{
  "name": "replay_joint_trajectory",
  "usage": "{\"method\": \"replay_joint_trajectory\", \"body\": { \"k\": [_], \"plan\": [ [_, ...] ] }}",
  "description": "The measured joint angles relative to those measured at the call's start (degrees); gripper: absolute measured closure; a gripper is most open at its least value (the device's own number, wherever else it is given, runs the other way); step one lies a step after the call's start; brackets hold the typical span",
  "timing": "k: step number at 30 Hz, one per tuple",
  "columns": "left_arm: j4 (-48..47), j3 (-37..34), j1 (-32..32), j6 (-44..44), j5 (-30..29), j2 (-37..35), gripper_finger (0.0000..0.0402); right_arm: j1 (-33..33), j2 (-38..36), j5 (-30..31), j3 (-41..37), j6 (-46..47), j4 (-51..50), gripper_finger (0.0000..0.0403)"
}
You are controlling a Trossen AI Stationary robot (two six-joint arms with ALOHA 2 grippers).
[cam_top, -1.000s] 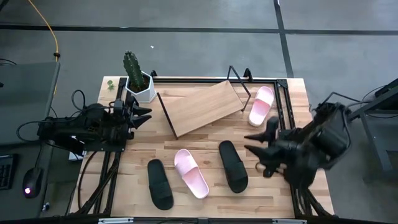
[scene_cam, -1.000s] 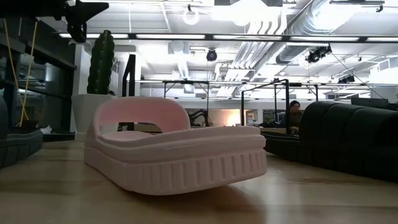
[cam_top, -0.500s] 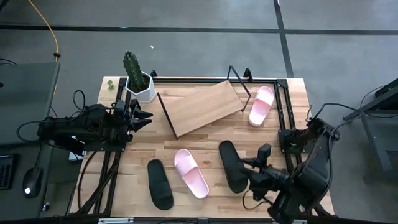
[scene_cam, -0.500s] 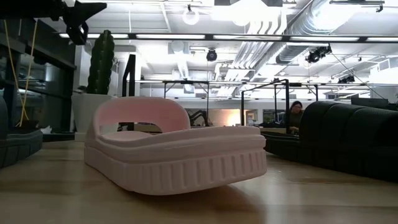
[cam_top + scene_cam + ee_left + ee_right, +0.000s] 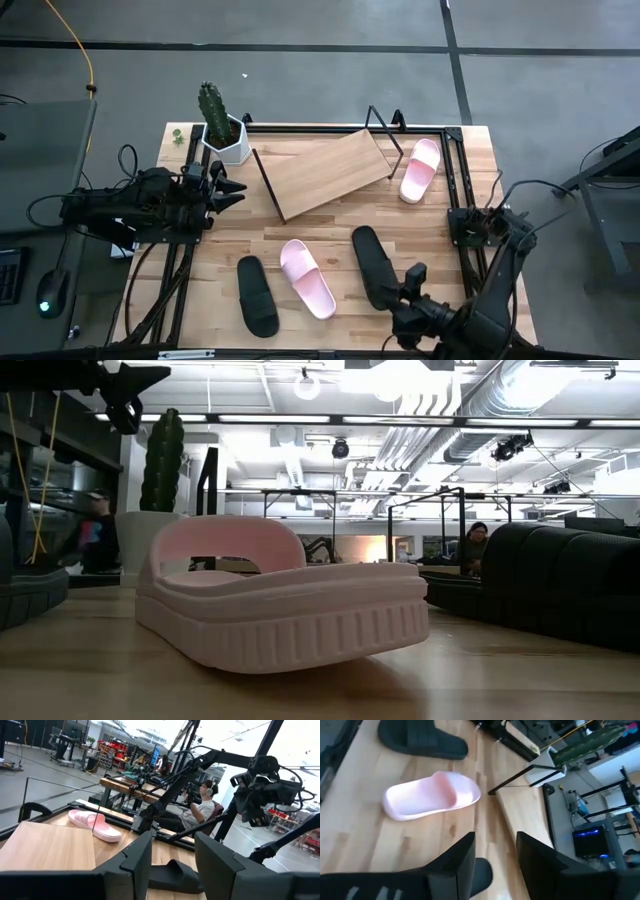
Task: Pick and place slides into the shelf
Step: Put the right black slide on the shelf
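Observation:
Four slides lie sole-down on the table: a black slide [image 5: 257, 295], a pink slide [image 5: 306, 278] and a second black slide [image 5: 370, 262] near the front, and another pink slide [image 5: 420, 168] right of the shelf [image 5: 325, 172]. The shelf is a slanted wood board on a black wire frame. My right gripper [image 5: 402, 290] hangs open above the near end of the second black slide [image 5: 481, 877], touching nothing. My left gripper [image 5: 228, 188] waits open at the table's left edge, pointing level toward the shelf [image 5: 45, 845].
A potted cactus [image 5: 218, 128] stands at the far left corner beside the shelf. A black frame rail [image 5: 455, 185] runs along the table's right side. Bare wood lies between the shelf and the front slides. People show in the room beyond the table.
My right gripper has swung from the table's right side toward the near edge and come down, rolling its wrist, and now hangs over the near end of the right black slide. Its fingers have stayed open. The slides and the shelf have not moved.

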Motion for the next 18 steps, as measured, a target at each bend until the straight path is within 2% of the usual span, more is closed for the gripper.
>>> {"method": "replay_joint_trajectory", "body": {
  "k": [11,18],
  "plan": [
    [-1.47,0.00,-0.01,0.00,0.00,-0.01,0.0268,0.87,7.26,-8.47,-0.04,6.13,0.05,0.0269],
    [-1.66,0.00,-0.01,0.00,-0.02,-0.01,0.0268,1.22,10.89,-14.56,-0.04,13.44,0.04,0.0269]
  ]
}}
